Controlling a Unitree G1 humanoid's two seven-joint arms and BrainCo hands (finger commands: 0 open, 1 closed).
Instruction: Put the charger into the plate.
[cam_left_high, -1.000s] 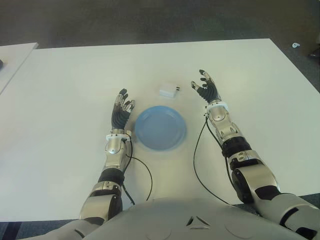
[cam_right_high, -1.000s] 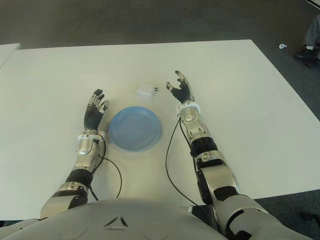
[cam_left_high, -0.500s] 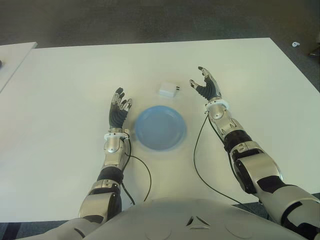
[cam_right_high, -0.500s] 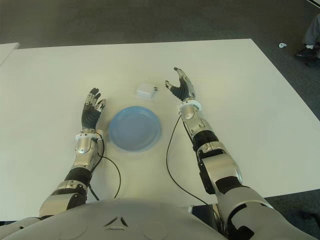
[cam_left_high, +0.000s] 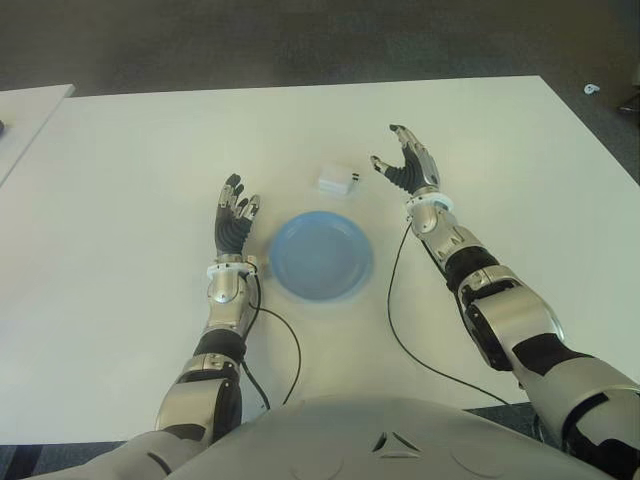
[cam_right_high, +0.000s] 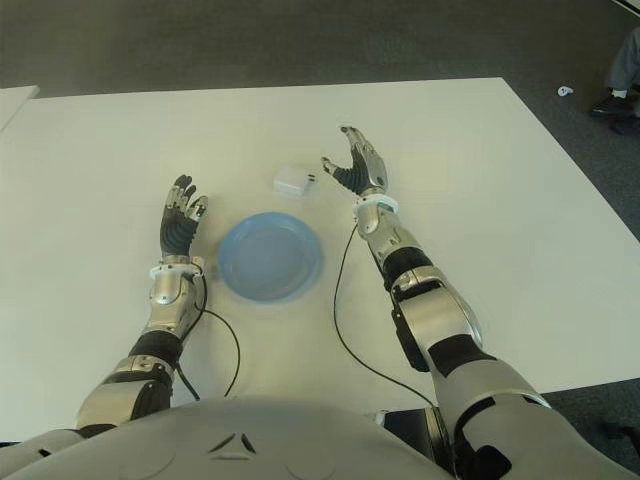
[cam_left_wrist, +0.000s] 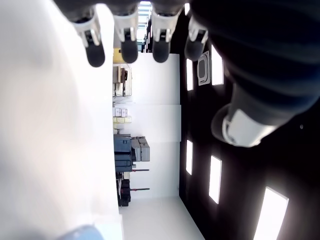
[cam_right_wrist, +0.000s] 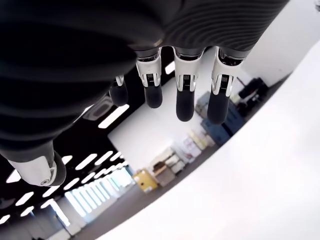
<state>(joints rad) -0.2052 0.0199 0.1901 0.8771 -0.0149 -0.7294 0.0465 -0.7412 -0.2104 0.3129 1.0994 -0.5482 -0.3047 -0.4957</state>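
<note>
silver jointed arms, black-fingered right hand (cam_left_high: 408, 165), trailing black cables.

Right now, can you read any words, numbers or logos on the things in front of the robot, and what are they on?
None can be read.
Charger: plain white, no legible marking.
Plate: plain blue, no print.
Table: bare white.
Left hand and right hand: no readable label.
Boxes in the room behind: too small to read.

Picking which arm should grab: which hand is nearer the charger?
Right. The right hand, open, is just beside the charger; the left hand is farther, left of the plate.
</note>
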